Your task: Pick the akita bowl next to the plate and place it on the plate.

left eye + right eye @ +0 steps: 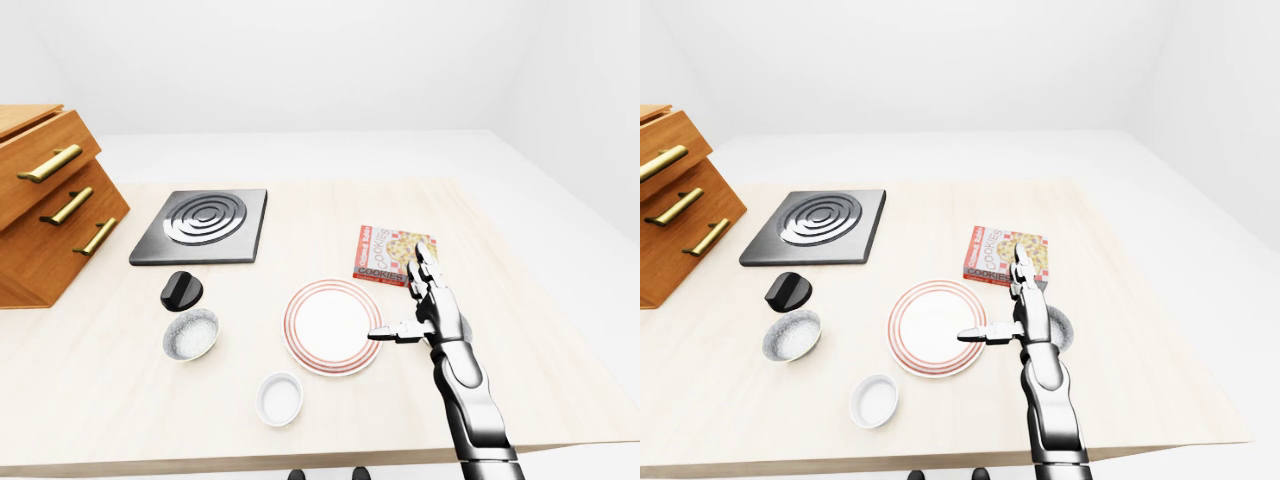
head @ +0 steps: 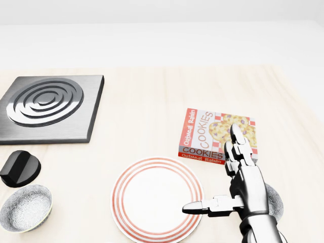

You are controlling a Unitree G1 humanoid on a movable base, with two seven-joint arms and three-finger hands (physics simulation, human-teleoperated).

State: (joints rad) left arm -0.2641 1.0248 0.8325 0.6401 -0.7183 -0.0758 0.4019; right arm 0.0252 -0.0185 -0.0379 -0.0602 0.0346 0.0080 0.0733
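A white plate [image 2: 157, 197] with red rings lies low in the head view's middle. A grey speckled akita bowl [image 1: 1062, 326] sits just right of it, mostly hidden behind my right hand [image 2: 215, 172]; only a sliver of that bowl [image 2: 276, 200] shows in the head view. My right hand is open above the bowl's left side, fingers [image 2: 238, 139] stretched up-view over the cookie box, thumb [image 2: 200, 206] pointing left across the plate's right rim. It holds nothing. The left hand does not show.
An oatmeal-raisin cookie box [image 2: 202, 132] lies above-right of the plate. A second speckled bowl [image 2: 25, 207] and a black knob [image 2: 20, 168] sit at the left, a small white bowl [image 1: 280, 398] below the plate, a burner plate [image 2: 48, 106] top left, wooden drawers [image 1: 50, 200] far left.
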